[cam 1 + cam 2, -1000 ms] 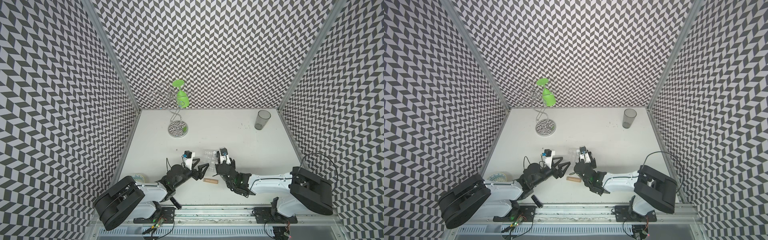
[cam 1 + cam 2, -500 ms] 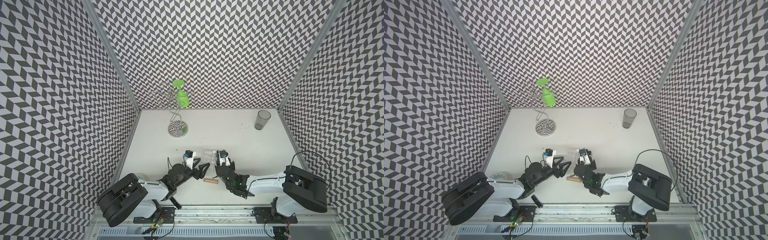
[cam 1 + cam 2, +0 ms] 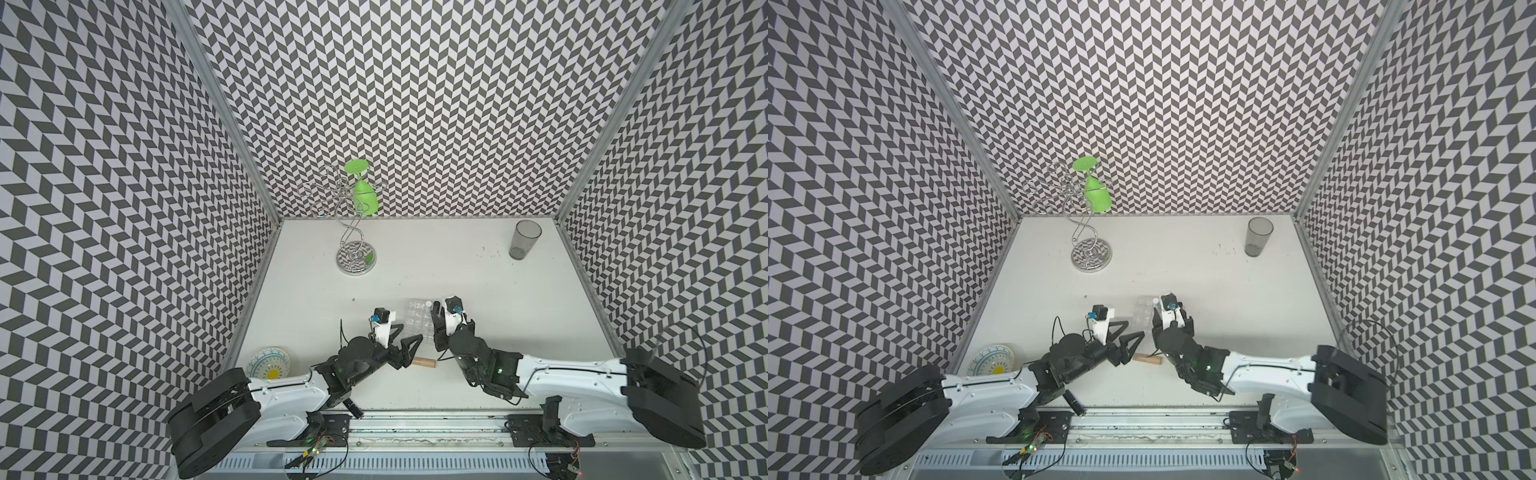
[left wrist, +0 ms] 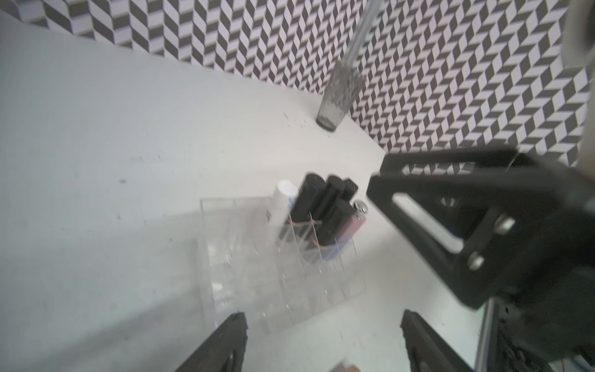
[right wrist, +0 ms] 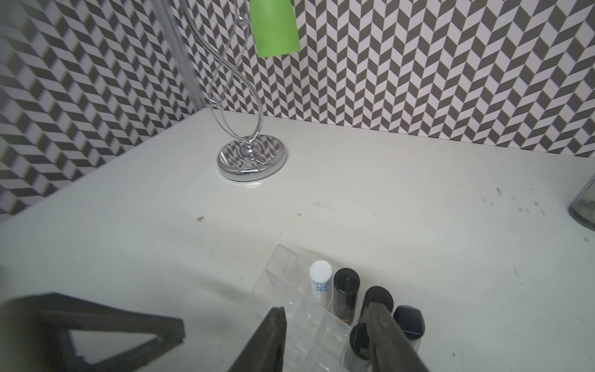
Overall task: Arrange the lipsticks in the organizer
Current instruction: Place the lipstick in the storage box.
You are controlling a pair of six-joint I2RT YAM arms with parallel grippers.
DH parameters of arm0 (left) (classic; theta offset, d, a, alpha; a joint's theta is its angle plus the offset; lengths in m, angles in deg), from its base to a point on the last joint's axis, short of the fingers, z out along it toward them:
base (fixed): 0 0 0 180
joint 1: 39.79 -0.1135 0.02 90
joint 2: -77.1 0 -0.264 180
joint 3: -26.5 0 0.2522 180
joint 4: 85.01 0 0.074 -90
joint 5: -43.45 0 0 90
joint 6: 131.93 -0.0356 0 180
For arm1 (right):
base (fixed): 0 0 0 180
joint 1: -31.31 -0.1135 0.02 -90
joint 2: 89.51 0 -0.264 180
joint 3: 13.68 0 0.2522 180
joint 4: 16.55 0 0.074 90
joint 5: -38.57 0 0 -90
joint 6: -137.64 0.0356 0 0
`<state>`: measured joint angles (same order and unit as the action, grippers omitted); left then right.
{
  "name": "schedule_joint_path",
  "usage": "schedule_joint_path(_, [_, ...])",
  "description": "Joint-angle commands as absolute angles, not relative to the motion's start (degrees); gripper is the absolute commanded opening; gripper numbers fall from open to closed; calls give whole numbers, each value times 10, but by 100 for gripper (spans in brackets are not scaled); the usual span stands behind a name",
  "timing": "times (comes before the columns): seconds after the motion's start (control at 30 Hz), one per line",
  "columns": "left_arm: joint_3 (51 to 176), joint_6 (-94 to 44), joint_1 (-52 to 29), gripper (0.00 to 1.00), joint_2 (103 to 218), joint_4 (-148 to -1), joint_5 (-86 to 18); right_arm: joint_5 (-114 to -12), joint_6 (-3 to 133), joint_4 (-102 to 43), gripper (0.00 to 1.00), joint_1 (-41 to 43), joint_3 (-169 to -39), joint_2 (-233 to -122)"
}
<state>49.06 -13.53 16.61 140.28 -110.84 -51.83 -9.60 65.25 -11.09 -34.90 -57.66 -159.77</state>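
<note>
Jaws wide and empty, the left hand (image 4: 322, 322) hovers by one tan lipstick (image 3: 424, 362) lying on the desk (image 3: 498, 291) near the organizer (image 5: 283, 267); it should pinch mid-length, squarely. Standing in the cells: one white lipstick (image 5: 321, 280), four black lipsticks (image 5: 346, 290), one pink-to-blue lipstick (image 4: 349, 230). Right hand (image 5: 326, 309), fingers apart above them, should rise straight.

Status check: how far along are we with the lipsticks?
Done: the white lipstick, four black lipsticks and the gradient lipstick stand in the organizer. In hand: nothing; the right gripper hangs open over the organizer, and the left gripper is open too. To do: the tan lipstick lying on the table, and the loose black lipstick at its front edge.
</note>
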Motion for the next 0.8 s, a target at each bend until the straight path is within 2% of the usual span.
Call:
schedule_joint_path(0.0, [476,-96,193,77,1382,-993,-570,-181,700,-206,47,-352,-571,-1527])
schedule_joint_path(0.1, [436,-79,195,73,1375,-1021,-560,-268,737,-230,47,-352,-531,-1453])
schedule_joint_path(0.3, [400,-110,196,73,1385,-1136,-512,-421,788,-210,53,-353,-439,-1360])
schedule_joint_path(0.37, [407,-115,195,73,1397,-1134,-511,-437,794,-198,58,-353,-410,-1361])
schedule_joint_path(0.43, [414,-122,194,72,1412,-1135,-507,-434,803,-187,60,-353,-380,-1371])
schedule_joint_path(0.77, [420,-129,194,69,1488,-1211,-478,-462,800,-75,60,-353,-350,-1484])
